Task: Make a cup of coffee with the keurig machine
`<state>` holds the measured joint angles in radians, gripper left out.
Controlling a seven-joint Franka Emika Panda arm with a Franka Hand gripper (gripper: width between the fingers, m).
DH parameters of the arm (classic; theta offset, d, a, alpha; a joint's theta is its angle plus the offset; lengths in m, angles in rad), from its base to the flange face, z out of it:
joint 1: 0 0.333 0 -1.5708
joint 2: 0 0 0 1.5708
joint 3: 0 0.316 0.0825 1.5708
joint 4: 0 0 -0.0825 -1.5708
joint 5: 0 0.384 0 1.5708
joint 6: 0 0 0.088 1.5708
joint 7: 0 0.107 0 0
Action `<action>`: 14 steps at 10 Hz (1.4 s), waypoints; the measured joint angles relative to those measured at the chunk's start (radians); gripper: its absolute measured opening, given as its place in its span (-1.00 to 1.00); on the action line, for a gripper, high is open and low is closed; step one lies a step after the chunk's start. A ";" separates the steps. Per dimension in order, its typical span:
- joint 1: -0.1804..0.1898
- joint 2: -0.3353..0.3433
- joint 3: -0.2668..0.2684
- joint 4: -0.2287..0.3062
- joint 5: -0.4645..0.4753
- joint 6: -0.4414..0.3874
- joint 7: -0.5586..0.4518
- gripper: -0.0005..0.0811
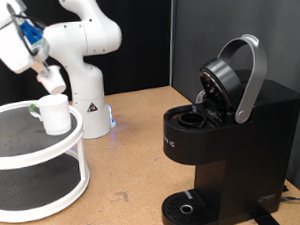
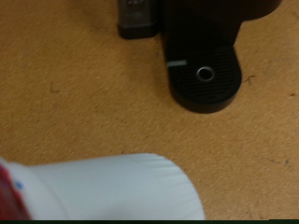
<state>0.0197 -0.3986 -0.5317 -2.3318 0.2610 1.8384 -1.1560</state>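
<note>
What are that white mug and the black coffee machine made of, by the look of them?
The mug, on the round white stand just under the gripper, looks like glazed ceramic: smooth, opaque white. The coffee machine seems matte black plastic, with a grey, possibly metallic-finish lid handle.

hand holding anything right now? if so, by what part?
Yes, a white cup. The hand is right over another cup on the white two-tier stand, but neither view shows which part of the held cup is between the fingers.

A white cup point(image 2: 112, 191) filled the foreground, blurred, a red-and-blue patch at its edge. Beyond it, across a brown board point(image 2: 75, 84), stood the black keurig point(image 2: 201, 37) and its round drip tray point(image 2: 206, 79).
</note>
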 joint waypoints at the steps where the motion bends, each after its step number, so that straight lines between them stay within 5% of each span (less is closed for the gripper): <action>1: 0.010 0.000 0.026 0.003 0.006 0.037 0.039 -0.92; 3: 0.010 0.002 0.041 0.003 0.006 0.048 0.064 -0.92; 6: 0.026 0.011 0.015 0.026 0.072 -0.076 -0.023 -0.92; 9: 0.079 0.053 0.010 0.109 0.233 -0.150 -0.033 -0.92; 14: 0.147 0.160 0.044 0.253 0.300 -0.214 -0.009 -0.92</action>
<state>0.1665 -0.2386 -0.4879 -2.0790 0.5608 1.6245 -1.1653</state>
